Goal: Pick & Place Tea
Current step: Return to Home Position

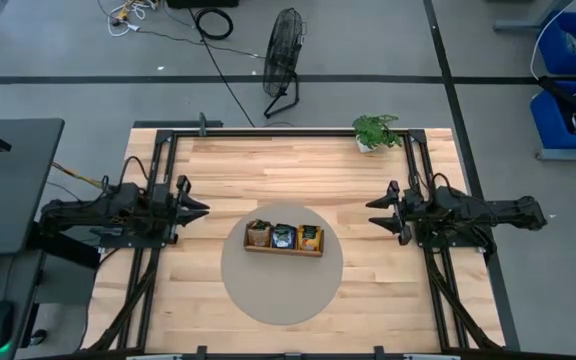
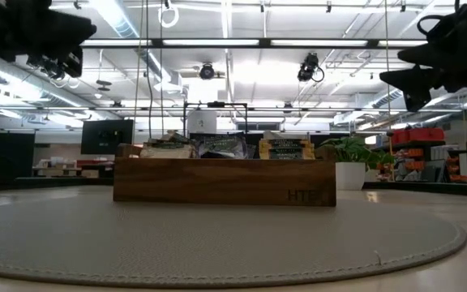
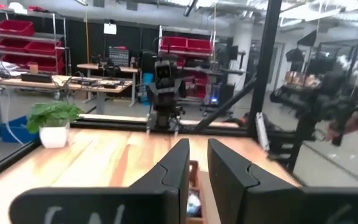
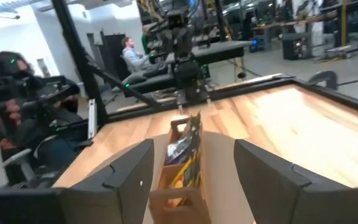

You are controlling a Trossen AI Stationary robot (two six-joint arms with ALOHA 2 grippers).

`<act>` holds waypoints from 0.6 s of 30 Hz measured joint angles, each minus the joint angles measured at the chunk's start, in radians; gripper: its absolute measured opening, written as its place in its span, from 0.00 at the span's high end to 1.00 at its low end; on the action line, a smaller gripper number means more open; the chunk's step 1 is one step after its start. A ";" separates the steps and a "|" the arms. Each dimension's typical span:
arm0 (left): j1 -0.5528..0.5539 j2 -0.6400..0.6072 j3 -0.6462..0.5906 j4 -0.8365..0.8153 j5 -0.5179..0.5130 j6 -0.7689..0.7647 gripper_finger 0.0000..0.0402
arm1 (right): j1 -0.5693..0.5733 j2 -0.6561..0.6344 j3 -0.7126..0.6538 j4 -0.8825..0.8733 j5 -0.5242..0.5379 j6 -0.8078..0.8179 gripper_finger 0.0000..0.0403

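Tea packets (image 1: 284, 236) in tray (image 1: 283, 252), midway between narrow-gapped left pincer (image 1: 200, 210) and wide right pincer (image 1: 373, 215)

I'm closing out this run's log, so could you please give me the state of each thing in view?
wooden tray: upright on the round mat.
tea packets: standing on edge, filling the wooden tray's three compartments.
left gripper: narrowly open, empty, off the mat.
right gripper: wide open, empty, off the mat.
potted plant: upright.
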 joint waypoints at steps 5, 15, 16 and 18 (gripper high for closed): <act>0.000 0.000 -0.103 0.105 -0.007 -0.008 0.85 | -0.002 -0.001 0.000 0.005 0.027 0.004 0.43; 0.001 0.009 -0.122 0.081 -0.174 -0.041 0.85 | -0.002 0.000 0.000 0.005 0.021 -0.021 0.43; 0.000 0.008 -0.122 0.082 -0.178 -0.068 0.85 | -0.002 0.000 0.000 0.005 0.020 -0.021 0.43; 0.000 0.009 -0.122 0.081 -0.178 -0.101 0.85 | -0.002 0.000 0.000 0.005 0.020 -0.021 0.43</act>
